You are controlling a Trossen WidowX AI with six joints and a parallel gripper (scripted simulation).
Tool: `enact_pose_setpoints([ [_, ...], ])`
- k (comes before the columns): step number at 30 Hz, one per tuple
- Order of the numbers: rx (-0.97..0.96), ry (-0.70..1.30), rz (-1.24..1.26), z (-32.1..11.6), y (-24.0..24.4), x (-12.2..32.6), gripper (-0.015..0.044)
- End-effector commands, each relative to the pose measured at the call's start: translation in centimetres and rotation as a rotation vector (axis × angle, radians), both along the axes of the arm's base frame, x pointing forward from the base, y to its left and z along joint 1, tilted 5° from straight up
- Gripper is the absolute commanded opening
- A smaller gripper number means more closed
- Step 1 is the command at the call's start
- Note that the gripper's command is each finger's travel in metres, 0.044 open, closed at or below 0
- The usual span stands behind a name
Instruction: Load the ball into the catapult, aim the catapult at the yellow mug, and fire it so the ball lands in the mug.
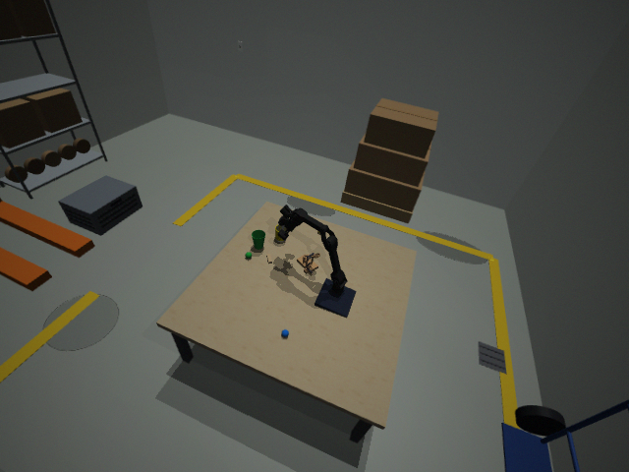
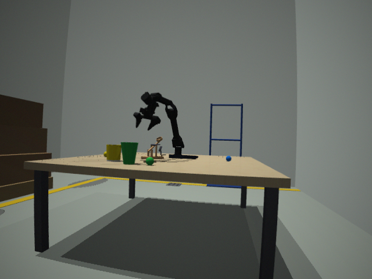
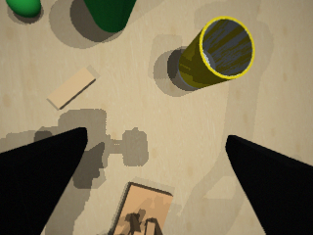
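My gripper [image 1: 285, 233] [image 2: 142, 128] [image 3: 157, 137] is open and empty, high above the table. The wooden catapult [image 1: 308, 264] [image 2: 152, 157] [image 3: 153, 196] stands on the table, its throwing arm slanting up with no ball seen in its cup. The wrist view shows only one end of its base. The yellow mug [image 1: 277, 235] [image 2: 113, 152] [image 3: 193, 73] stands upright beyond the catapult; I make out no ball inside it, but part of its bottom is hidden. A yellow ball [image 2: 104, 154] shows beside and behind the mug in the exterior view.
A green cup [image 1: 258, 239] [image 2: 129, 153] [image 3: 111, 15] stands near the mug, with a green ball [image 1: 248, 255] [image 2: 149, 161] [image 3: 24, 6] beside it. A small wooden block [image 3: 71, 88] lies between cup and catapult. A blue ball [image 1: 285, 333] [image 2: 228, 158] lies apart from these.
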State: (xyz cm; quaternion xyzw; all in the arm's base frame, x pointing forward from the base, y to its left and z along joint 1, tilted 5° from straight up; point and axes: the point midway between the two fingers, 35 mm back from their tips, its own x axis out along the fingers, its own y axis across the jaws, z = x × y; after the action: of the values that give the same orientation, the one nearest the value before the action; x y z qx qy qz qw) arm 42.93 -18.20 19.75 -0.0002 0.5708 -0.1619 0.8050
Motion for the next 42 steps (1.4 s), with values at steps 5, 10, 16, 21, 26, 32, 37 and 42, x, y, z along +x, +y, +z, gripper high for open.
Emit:
enact_pose_setpoints([
  [5, 0.032, -0.188, -0.165, 2.8, -5.0, 1.4, 0.0440],
  [10, 0.047, -0.312, -0.264, 5.0, -8.5, 1.8, 0.0440],
  [16, 0.054, -0.396, -0.327, 6.5, -10.8, 1.7, 0.0440],
  [21, 0.056, -0.394, -0.320, 6.5, -10.3, 1.4, 0.0440],
  [26, 0.056, -0.394, -0.320, 6.5, -10.3, 1.4, 0.0440],
  [32, 0.056, -0.394, -0.320, 6.5, -10.3, 1.4, 0.0440],
  [37, 0.052, -0.391, -0.320, 6.4, -10.3, 1.4, 0.0440],
  [42, 0.052, -0.391, -0.320, 6.4, -10.3, 1.4, 0.0440],
])
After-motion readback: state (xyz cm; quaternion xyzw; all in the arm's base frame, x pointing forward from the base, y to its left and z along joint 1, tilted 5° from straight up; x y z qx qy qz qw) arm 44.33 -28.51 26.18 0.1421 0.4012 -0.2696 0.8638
